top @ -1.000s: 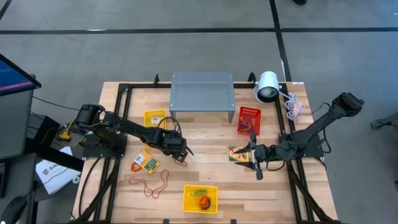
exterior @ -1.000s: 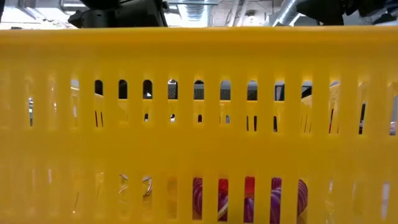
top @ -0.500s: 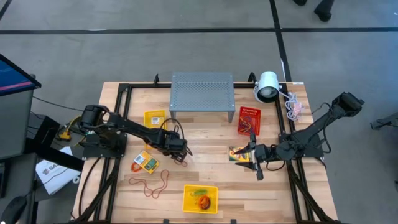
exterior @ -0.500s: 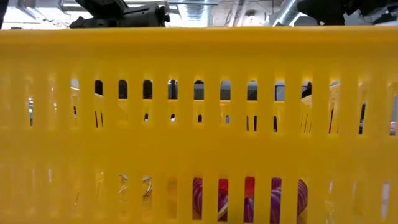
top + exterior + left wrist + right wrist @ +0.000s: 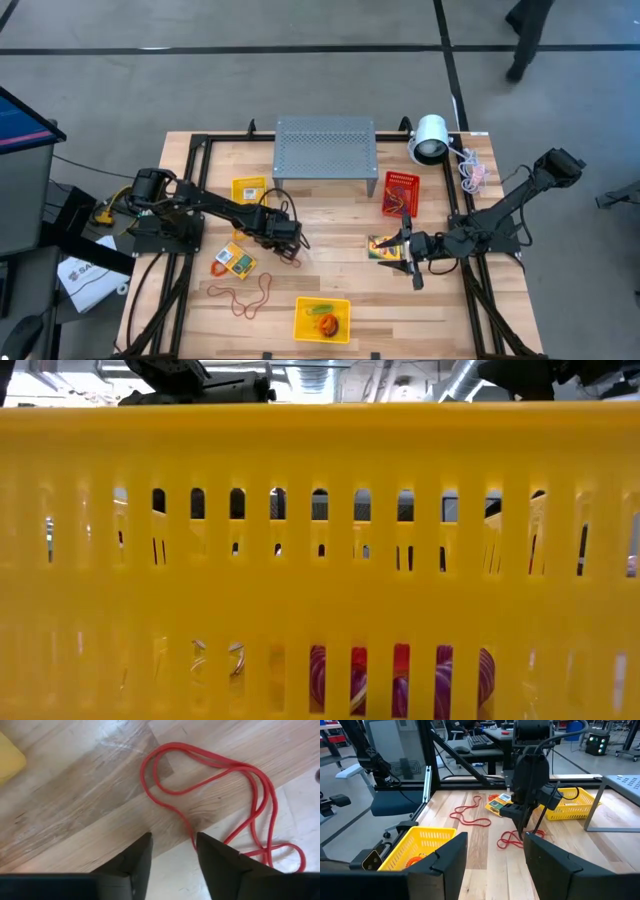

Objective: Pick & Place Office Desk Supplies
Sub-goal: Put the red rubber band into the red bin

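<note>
That red rubber band (image 5: 220, 795) looks limp and light; the left gripper (image 5: 172, 851), jaws apart over the tabletop (image 5: 75, 810), should pinch one strand.

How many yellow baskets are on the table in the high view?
2. One yellow basket sits toward the left, just beside the grey perforated stand; the other yellow basket sits at the near edge, centre, holding small items. The arms could hide more.
</note>
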Available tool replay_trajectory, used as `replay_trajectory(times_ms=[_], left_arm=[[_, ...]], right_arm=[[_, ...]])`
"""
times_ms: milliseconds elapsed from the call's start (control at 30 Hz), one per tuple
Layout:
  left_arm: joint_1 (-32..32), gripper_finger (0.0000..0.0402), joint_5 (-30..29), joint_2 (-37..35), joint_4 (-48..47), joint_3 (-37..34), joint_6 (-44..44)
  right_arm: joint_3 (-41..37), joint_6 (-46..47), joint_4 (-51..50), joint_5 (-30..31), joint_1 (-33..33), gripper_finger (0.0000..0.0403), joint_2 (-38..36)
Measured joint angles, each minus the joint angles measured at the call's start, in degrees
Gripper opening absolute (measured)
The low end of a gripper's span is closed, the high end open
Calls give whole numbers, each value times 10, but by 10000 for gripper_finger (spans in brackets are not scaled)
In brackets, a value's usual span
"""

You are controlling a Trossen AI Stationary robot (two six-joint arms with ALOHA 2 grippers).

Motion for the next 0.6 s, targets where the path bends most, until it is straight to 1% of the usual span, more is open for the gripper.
replay_trajectory(times_ms=[100, 333, 433, 600], left_arm=[[0, 108, 1, 0, -5, 0, 5], [0, 12, 8, 1, -7, -1, 47], [0, 6, 10, 1, -8, 0, 56], [0, 1, 6, -7, -9, -1, 95]], right_arm=[[0, 0, 0, 0, 0, 188, 0], [0, 0, 0, 0, 0, 188, 0], [0, 0, 0, 0, 0, 188, 0], [0, 0, 0, 0, 0, 188, 0]])
